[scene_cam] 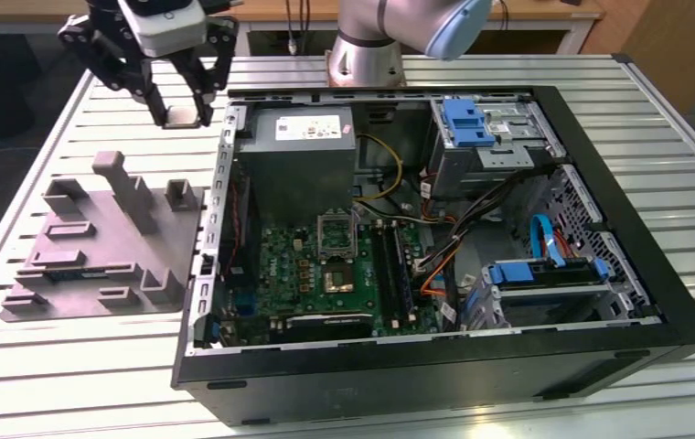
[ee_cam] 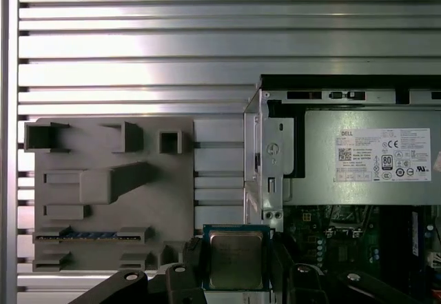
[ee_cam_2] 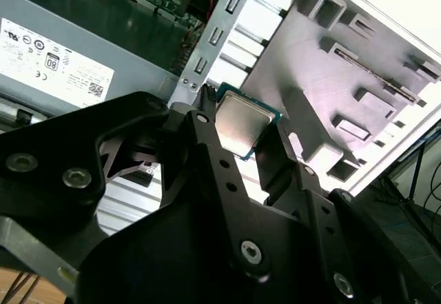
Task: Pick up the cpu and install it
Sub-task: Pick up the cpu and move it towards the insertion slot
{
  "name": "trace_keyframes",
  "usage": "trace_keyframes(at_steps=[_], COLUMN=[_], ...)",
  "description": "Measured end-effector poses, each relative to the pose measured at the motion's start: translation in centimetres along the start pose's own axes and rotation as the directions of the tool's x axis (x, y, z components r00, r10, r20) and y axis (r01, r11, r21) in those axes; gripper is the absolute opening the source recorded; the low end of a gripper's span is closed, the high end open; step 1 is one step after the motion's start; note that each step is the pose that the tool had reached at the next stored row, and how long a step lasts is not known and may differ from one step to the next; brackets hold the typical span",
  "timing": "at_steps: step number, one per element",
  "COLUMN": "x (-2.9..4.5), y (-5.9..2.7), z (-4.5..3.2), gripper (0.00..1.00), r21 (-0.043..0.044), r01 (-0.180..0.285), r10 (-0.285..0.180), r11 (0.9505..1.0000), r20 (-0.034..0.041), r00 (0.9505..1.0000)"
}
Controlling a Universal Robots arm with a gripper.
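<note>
Presently the gripper [scene_cam: 184, 117] is clamping the cpu [scene_cam: 183, 113] by its edges between two black fingers, with the silvery top showing in both wrist views. It is hanging in the air over the slatted table [scene_cam: 80, 384], above the gap between the grey tray [ee_cam: 172, 200] and the open computer case [scene_cam: 445, 375]. In the exterior view the black socket [scene_cam: 337, 273] on the motherboard is lying at about five o'clock from the held chip, well apart and lower. The grey power-supply box [scene_cam: 299, 165] is sitting at about four o'clock and the tray at about seven o'clock. The scene is holding one cpu, one gripper, one socket, one tray, one case and one power-supply box
</note>
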State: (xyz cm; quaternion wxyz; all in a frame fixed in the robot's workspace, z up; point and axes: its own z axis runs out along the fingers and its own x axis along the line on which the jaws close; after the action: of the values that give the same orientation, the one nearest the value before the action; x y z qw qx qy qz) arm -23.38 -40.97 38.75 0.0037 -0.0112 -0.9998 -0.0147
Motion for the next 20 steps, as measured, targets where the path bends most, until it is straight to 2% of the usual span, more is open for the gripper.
trace_keyframes(at_steps=[5,20], x=[-1.66,-8.5], y=[0.04,0.19], z=[-0.01,0.01], gripper=[0.47,0.47], r21=[0.0,0.0001], r01=[0.0,0.0], r10=[0.0,0.0], r11=[1.0,1.0], r20=[-0.0001,-0.0001], r00=[1.0,1.0])
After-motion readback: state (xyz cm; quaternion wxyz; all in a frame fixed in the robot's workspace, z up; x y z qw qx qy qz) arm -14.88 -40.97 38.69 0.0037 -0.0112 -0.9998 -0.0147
